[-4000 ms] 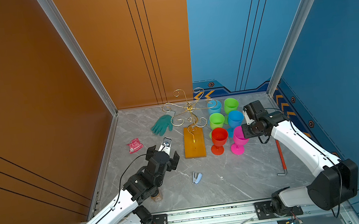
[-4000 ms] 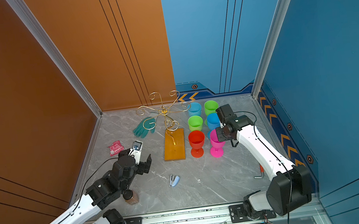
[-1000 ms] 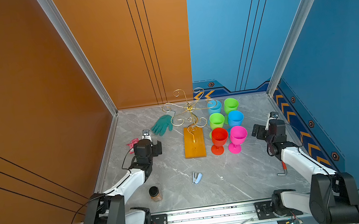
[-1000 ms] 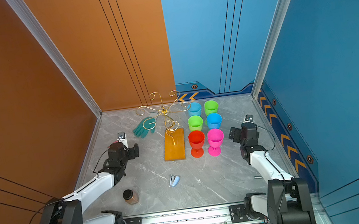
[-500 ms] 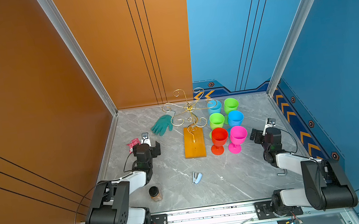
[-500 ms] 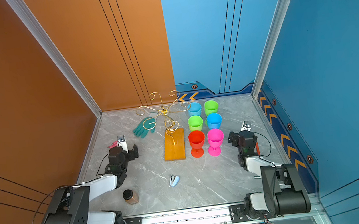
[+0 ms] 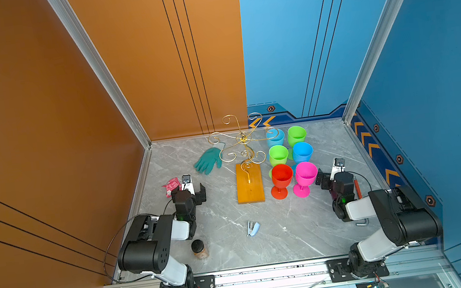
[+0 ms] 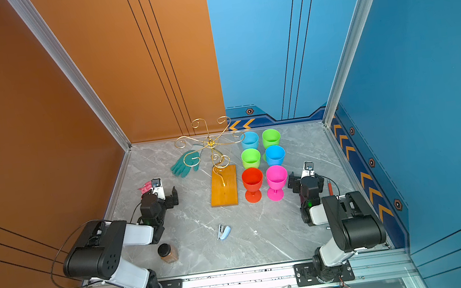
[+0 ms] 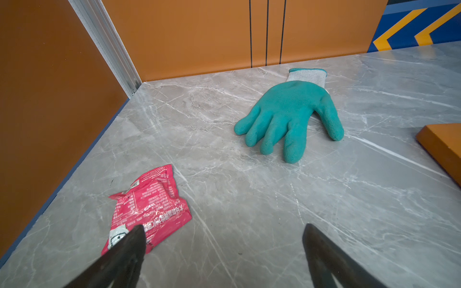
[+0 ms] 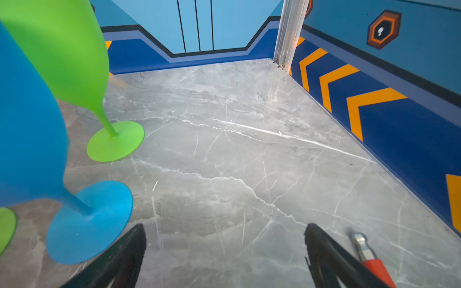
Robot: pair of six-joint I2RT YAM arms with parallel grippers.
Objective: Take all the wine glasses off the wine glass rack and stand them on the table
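**Wine glass rack** (image 7: 243,140): thin gold wire, 6 curled spiral arms off 1 central post, on an orange-brown wooden base (image 7: 250,191). It stands mid-worktop, toward the back wall. All 6 arms are bare in both top views.

**Wine glasses, 6:** upright on the grey marbled worktop (image 7: 287,227) just right of the rack base, 3 rows of 2.
- Back: pale blue wine glass (image 7: 276,138), far green wine glass (image 7: 297,135).
- Middle: near green wine glass (image 7: 278,155), blue wine glass (image 7: 302,152).
- Front: red wine glass (image 7: 282,175), pink wine glass (image 7: 305,173).

Each is matte, opaque and 1 colour, with a deep bowl, thin stem and flat round foot. None hangs on the rack, so the removal looks done.

**Handling (judged):** probably plastic, so light, stiff and not brittle. The smooth surface may slip under a light pinch. The glasses look top-heavy and stand close together, so a nudge could topple a neighbour. Best hold is the stem just under the bowl, or across the bowl.

**Left gripper** (image 9: 223,228): jaws spread wide and empty, low over the worktop beside a pink snack packet (image 9: 149,209), well apart from the rack.

**Right gripper** (image 10: 225,225): jaws spread wide and empty, just right of the pink wine glass, not touching.
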